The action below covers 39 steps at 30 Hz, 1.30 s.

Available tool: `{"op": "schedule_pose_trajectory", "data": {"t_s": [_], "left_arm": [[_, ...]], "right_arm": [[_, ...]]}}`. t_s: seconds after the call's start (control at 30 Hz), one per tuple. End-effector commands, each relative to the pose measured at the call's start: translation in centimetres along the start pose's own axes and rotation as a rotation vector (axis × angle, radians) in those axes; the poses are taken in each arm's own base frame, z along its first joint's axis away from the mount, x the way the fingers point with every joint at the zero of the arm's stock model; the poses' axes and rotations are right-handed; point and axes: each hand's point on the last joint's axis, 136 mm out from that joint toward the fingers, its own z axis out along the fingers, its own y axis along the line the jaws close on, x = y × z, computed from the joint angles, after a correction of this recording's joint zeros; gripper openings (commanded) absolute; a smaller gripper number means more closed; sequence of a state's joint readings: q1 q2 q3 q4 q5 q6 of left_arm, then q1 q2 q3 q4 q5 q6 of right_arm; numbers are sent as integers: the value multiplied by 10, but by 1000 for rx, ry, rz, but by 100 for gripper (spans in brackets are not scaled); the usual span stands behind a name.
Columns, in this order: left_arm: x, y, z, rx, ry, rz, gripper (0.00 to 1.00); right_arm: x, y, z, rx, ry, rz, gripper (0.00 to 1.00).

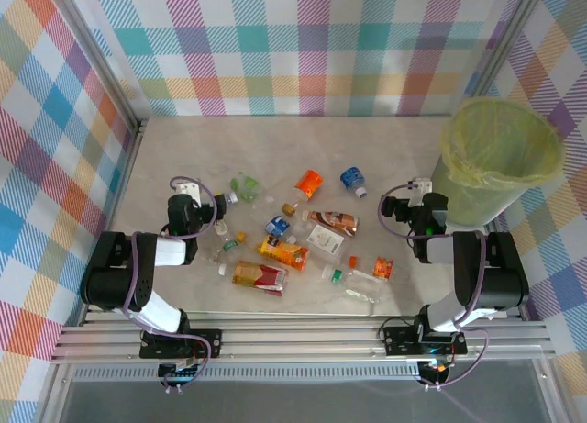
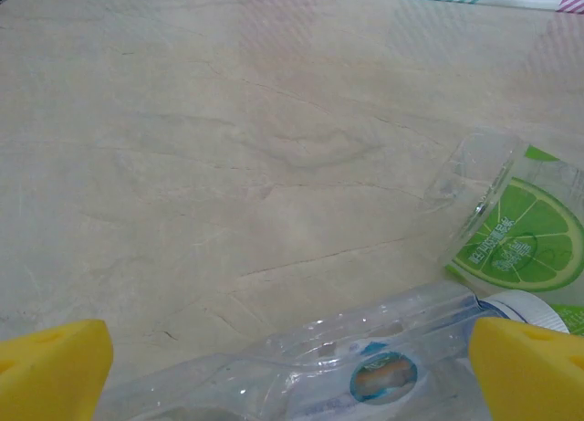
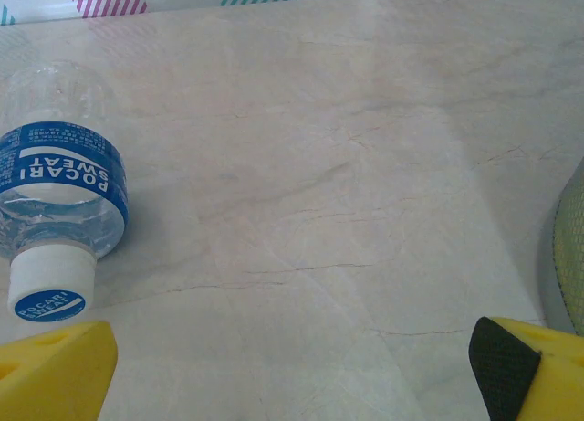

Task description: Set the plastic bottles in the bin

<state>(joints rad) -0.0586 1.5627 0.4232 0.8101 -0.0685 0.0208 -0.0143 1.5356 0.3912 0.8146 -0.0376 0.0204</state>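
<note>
— Well, the grippers?
— Left gripper (image 2: pixel 290 371) spread wide, a clear bottle (image 2: pixel 383 375) lying between its jaws. Right gripper (image 3: pixel 292 366) wide too, empty; Pocari bottle (image 3: pixel 59 202) at ten o'clock.
— Bin?
— Bin (image 1: pixel 463 198) at its two o'clock, plastic bottles (image 1: pixel 284 249) scattered toward nine.

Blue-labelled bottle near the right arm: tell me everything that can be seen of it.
The blue-labelled bottle is small and of clear plastic. It has a blue wrap printed POCARI SWEAT in white, and a white cap with a blue printed top. It appears empty. It lies on its side on the marble-look table, cap pointing toward the near edge where the arms are mounted. Nothing but the table touches it.
</note>
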Motion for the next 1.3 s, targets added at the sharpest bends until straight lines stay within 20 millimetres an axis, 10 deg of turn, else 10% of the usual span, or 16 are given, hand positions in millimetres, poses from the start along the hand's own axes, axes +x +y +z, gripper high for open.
{"op": "schedule_pose_trajectory", "data": {"t_s": [0.0,0.77,1.27], "left_arm": [[3,-3,1,11,12,19,100],[-1,0,0,-10,16,9,100],[-80,-4,-46,-5,-71,-3,100]], "right_arm": [[-13,4,2,-20,-36,-9,100],[-19,8,3,-41,-13,-14,100],[-75,40,-62,12,78,-12,100]]}}
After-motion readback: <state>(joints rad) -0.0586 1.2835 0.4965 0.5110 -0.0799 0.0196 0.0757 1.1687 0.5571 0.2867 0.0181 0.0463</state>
